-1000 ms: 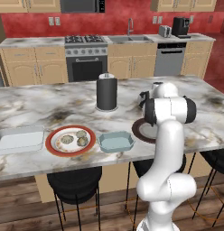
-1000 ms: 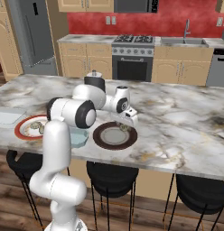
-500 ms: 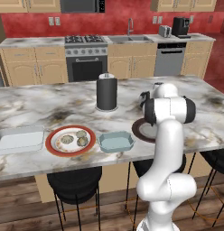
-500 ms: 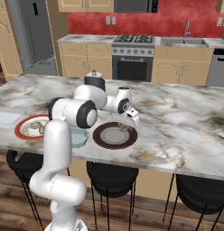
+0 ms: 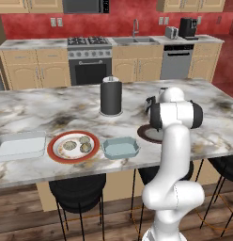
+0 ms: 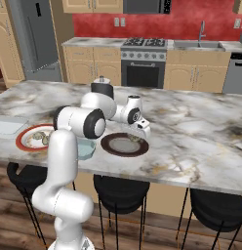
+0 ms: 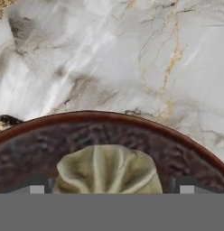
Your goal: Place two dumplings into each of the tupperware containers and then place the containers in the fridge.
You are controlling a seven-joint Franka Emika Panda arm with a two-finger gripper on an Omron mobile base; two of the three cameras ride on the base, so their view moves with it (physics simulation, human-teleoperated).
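The jaws hang low over the dark brown plate on the marble counter. In the hand view their two tips stand apart, one on each side of a pleated dumpling that lies on the plate between them; whether the tips touch it cannot be told. Well off to one side of the jaws along the counter's near edge sit the light blue container, then the red-rimmed plate carrying more dumplings, then the white container. A dark cylinder stands beyond them. The fridge stands far behind.
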